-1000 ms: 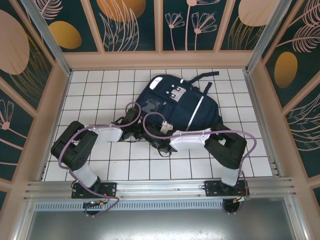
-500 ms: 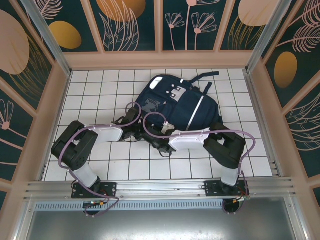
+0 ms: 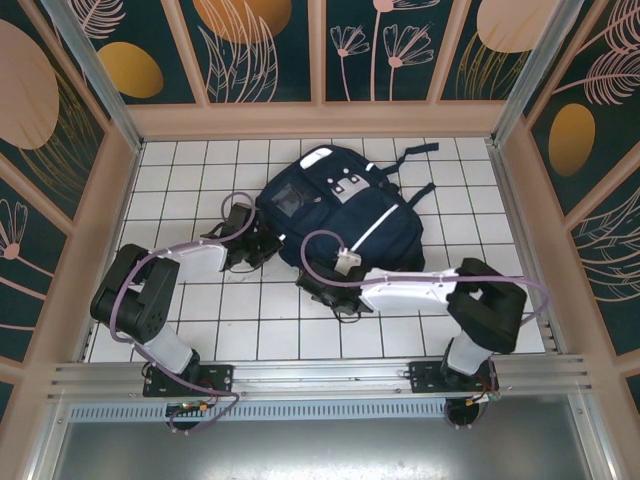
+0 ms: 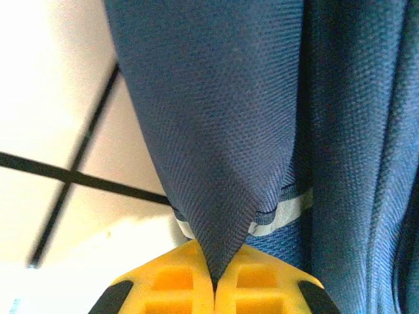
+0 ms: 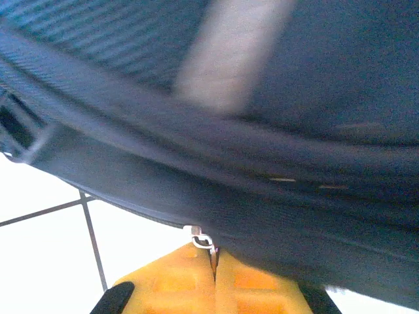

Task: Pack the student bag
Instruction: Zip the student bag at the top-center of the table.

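Now, nearest you, your right gripper (image 5: 215,261) has closed since a second ago, its yellow fingers (image 5: 170,281) pinching the edge of the student bag (image 3: 350,215) beside a zipper pull (image 5: 201,238). Further in, your left gripper (image 4: 215,282) has also closed, pinching a fold of navy fabric. The bag has turned and slid left, and lies toward the far middle of the tiled tabletop (image 3: 200,330).

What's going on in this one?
Two robot arms are working on the student bag, which lies on the white tiled table. The left gripper is shut on a fold of its navy fabric. The right gripper is shut on the bag's near edge, right beside what looks like a small metal zipper pull.
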